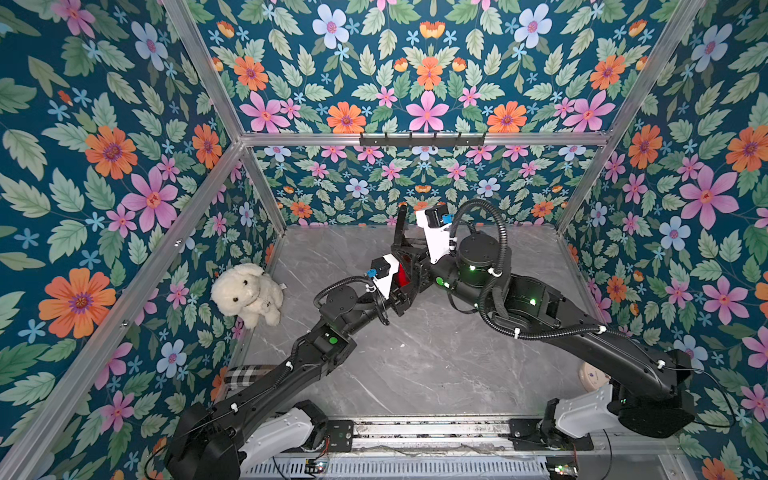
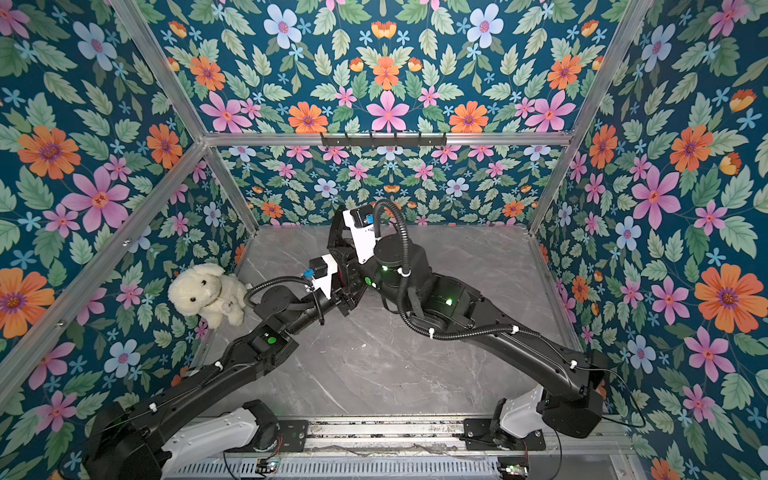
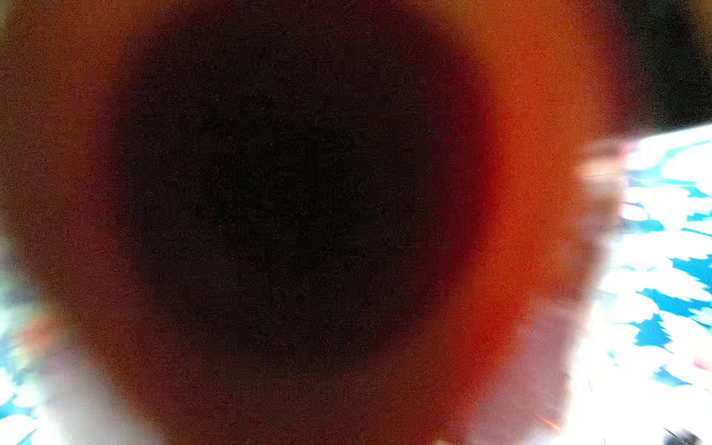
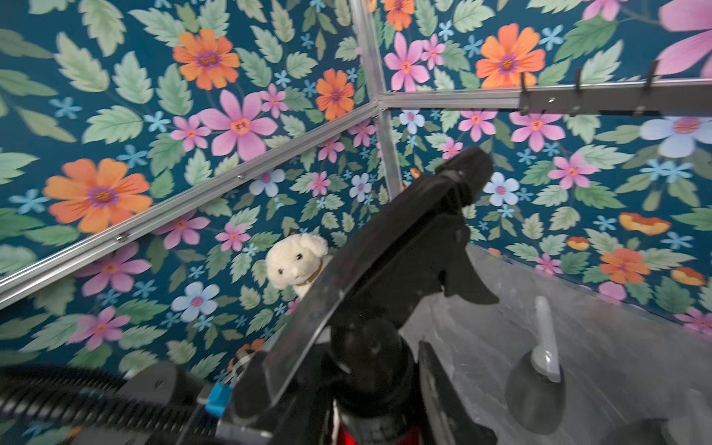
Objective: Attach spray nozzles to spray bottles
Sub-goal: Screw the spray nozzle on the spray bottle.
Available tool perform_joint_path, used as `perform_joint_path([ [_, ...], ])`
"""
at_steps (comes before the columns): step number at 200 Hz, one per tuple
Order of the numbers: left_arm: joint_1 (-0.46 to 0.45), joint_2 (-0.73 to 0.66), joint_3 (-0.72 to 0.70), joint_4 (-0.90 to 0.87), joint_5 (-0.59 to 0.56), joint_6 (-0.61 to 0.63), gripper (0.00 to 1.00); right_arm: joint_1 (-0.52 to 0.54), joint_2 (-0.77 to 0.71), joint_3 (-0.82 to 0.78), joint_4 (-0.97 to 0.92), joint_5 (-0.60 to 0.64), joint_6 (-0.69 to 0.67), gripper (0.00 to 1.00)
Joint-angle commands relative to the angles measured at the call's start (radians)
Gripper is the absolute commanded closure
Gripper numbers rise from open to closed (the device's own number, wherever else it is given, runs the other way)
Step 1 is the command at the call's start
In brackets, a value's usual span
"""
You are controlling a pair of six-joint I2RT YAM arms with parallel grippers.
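Note:
At the back middle of the table, in both top views, my two grippers meet around the red spray bottle (image 1: 402, 275) (image 2: 341, 275). My left gripper (image 1: 409, 280) is shut on its body, and the left wrist view is filled by its blurred red surface (image 3: 531, 192). The black spray nozzle (image 1: 401, 226) (image 4: 416, 239) stands on the bottle's neck. My right gripper (image 4: 375, 358) (image 1: 409, 251) has a finger pressed on each side of the nozzle's collar. A smoky-grey spray bottle (image 4: 533, 389) with a whitish spray nozzle (image 4: 545, 339) on top stands on the table beyond.
A cream plush toy (image 1: 247, 293) sits against the left wall. A plaid item (image 1: 245, 374) lies under my left arm. A round pale object (image 1: 592, 376) sits at the front right. A hook rail (image 1: 422, 139) runs along the back frame.

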Motion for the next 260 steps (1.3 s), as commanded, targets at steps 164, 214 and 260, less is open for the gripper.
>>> perform_joint_path([
  [164, 0.018, -0.033, -0.014, 0.012, 0.269, 0.019, 1.0, -0.369, -0.377, -0.29, 0.072, -0.61, 0.004, 0.38],
  [214, 0.024, -0.026, 0.007, 0.003, 0.421, -0.013, 1.0, -0.535, -0.264, -0.197, 0.056, -0.739, 0.027, 0.42],
  [260, 0.025, -0.001, 0.022, -0.009, 0.453, -0.017, 1.0, -0.533, -0.121, -0.039, -0.082, -0.926, -0.046, 0.43],
])
